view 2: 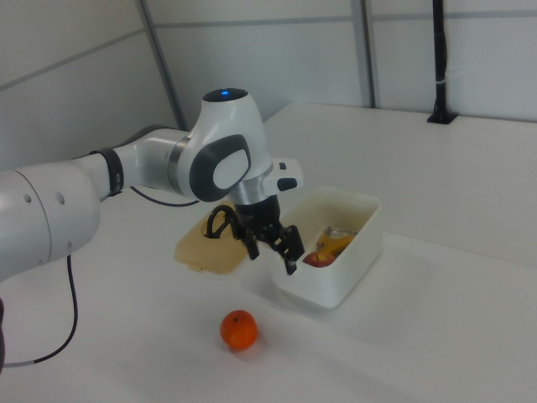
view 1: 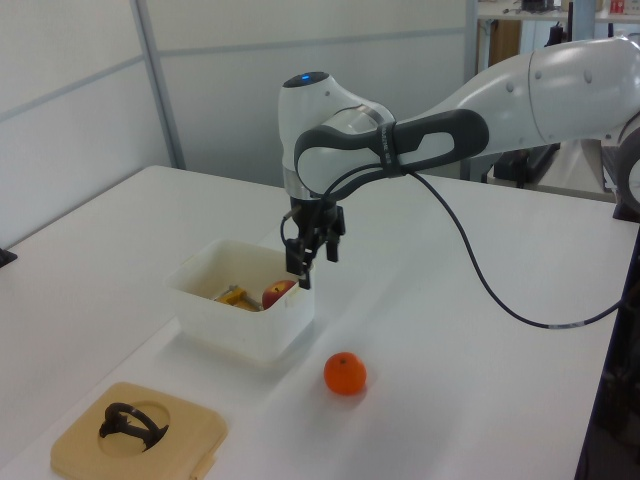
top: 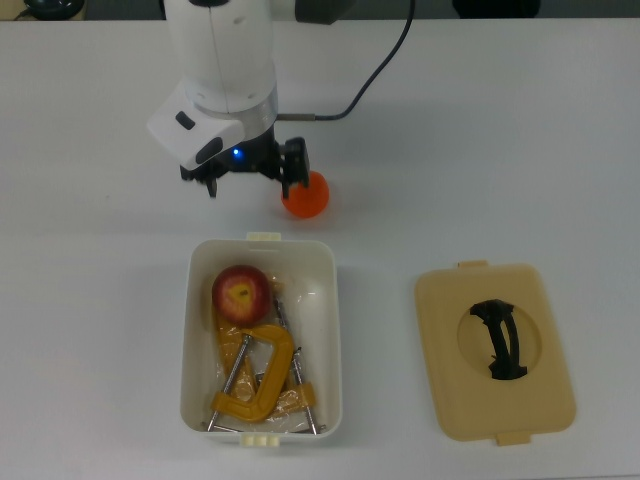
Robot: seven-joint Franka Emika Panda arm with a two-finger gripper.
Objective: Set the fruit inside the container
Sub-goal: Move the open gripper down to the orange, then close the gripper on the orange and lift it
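So apple [top: 241,293] in tub [top: 329,300], stem end prob. up.

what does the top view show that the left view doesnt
Only the top view looks straight down into the container, so the whole apple and the yellow clamps beneath and beside it show, plus the lid's full outline.

Only the left view shows height: the open gripper hangs clear above the table, just beside the container's right-hand rim, with the long arm reaching in from the left view's right, and wall panels behind.

Both show the orange on the table outside the container, the apple inside it, and the lid's black handle.
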